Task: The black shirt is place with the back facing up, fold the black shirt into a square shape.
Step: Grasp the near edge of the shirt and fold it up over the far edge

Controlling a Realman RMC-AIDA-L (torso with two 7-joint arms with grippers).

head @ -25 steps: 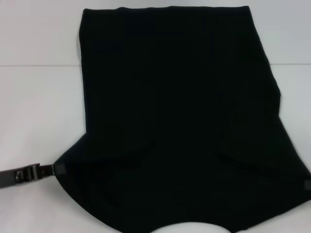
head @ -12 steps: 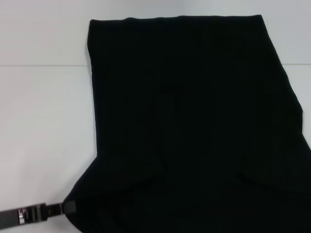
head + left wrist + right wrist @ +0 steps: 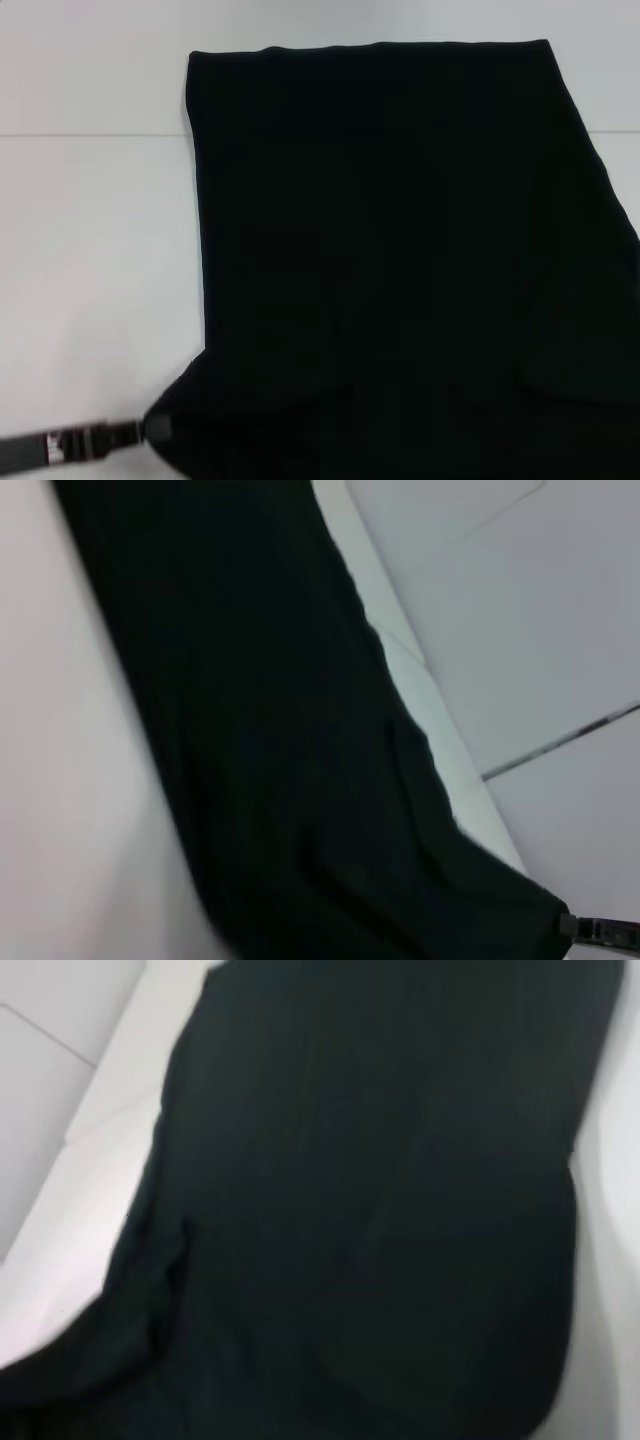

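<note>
The black shirt (image 3: 400, 250) lies spread over the white table (image 3: 90, 260), its straight hem at the far side and its sleeve end toward me. My left gripper (image 3: 155, 431) is shut on the shirt's near left sleeve corner, low at the left of the head view. My right gripper is out of the head view. It shows far off in the left wrist view (image 3: 578, 927), where the shirt's (image 3: 280, 760) opposite corner is drawn to a point at it. The right wrist view shows the shirt (image 3: 380, 1210) on the table and grey floor beyond the table's edge.
A table seam (image 3: 90, 134) runs across the far side, and the shirt's hem lies past it. The left wrist view shows the table's far edge (image 3: 420, 670) with grey floor tiles (image 3: 520, 630) beyond.
The shirt has slid toward me, with its hem lower in the head view. My left gripper moved nearer with the sleeve corner. My right gripper has left the head view.
</note>
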